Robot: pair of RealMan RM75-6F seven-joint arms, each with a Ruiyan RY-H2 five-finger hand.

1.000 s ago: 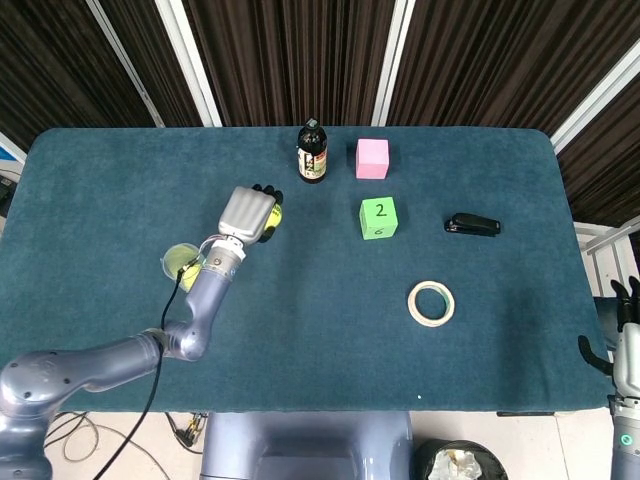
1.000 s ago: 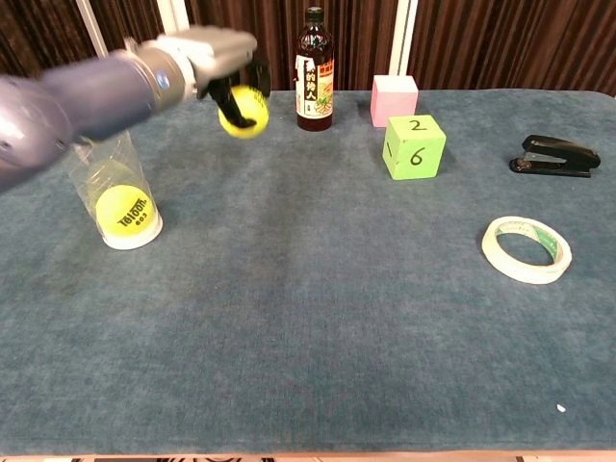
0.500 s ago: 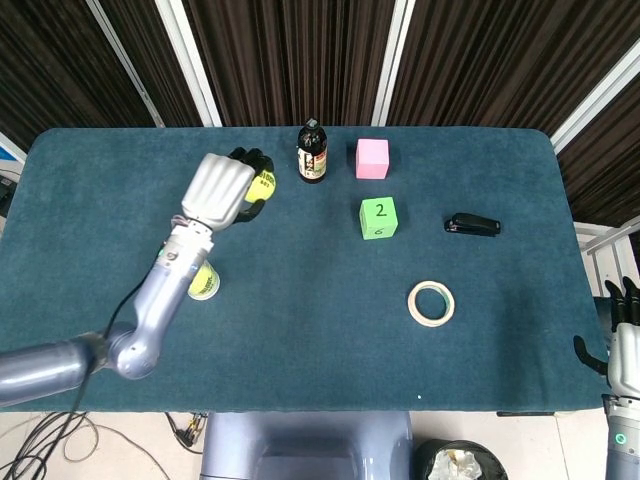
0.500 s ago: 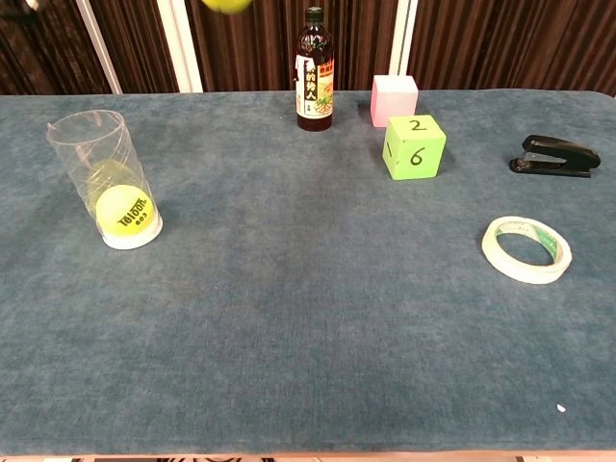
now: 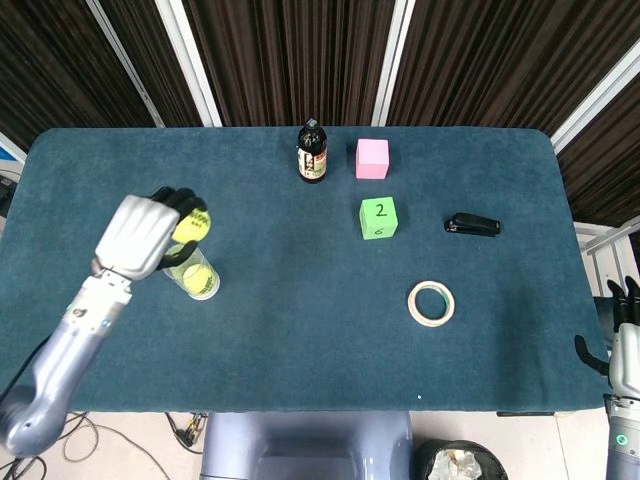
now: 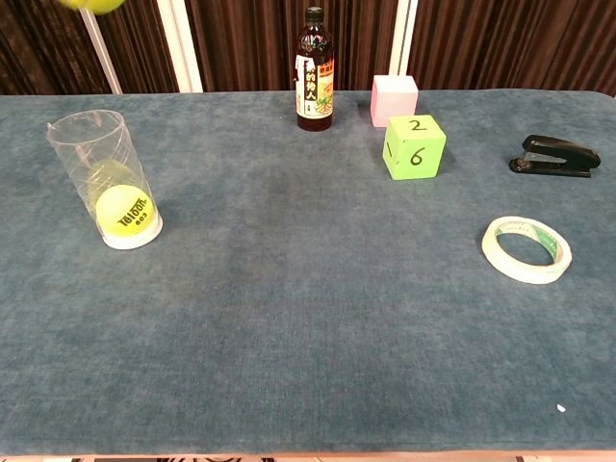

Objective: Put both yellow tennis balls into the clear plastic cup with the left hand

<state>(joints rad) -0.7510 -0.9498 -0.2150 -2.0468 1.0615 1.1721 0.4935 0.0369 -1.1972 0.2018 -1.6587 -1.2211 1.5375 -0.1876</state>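
While the head view looked down, the left hand [image 5: 138, 235] gripped a yellow tennis ball [image 5: 191, 224] just above the clear plastic cup [image 5: 196, 277], which stood upright, long axis vertical, mouth up, on the table [image 5: 300, 330]. Half a second before, that hand was near the bottle [image 5: 312, 152]; it had since swung over the cup. The right hand [image 5: 626, 335] hung past the table's edge, open and empty. From the chest view, the cup [image 6: 104, 183] held the second ball [image 6: 122, 211] at its bottom, and the carried ball [image 6: 94, 5] showed at the top edge, further left than before.
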